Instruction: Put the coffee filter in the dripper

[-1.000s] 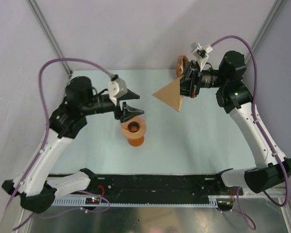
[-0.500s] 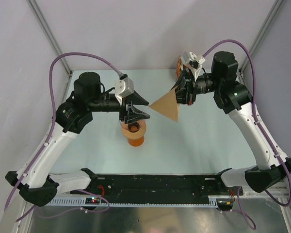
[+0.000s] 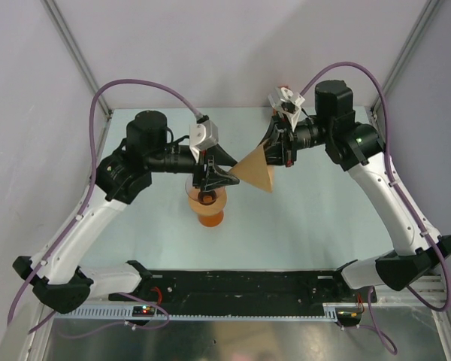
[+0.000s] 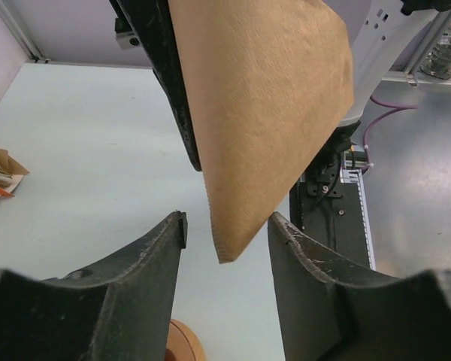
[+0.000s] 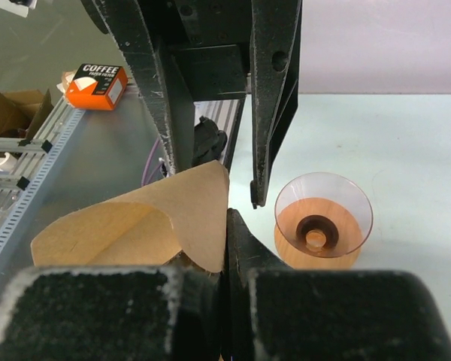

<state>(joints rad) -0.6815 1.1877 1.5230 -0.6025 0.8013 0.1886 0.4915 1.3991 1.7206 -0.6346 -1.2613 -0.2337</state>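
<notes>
Two grippers: right gripper (image 3: 275, 153) was clamped on the coffee filter (image 3: 254, 169), left gripper (image 4: 227, 227) stood parted
Left wrist: I saw the filter's tip between those jaws
Right wrist: dripper (image 5: 324, 216) stood apart from it

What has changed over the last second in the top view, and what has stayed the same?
The right gripper, shut on the coffee filter, has carried it left and toward the near edge, closer to the dripper. The open left gripper has moved right to meet it, and in the left wrist view the filter's tip now shows between its fingers. Nothing was let go. The dripper stayed put.
</notes>
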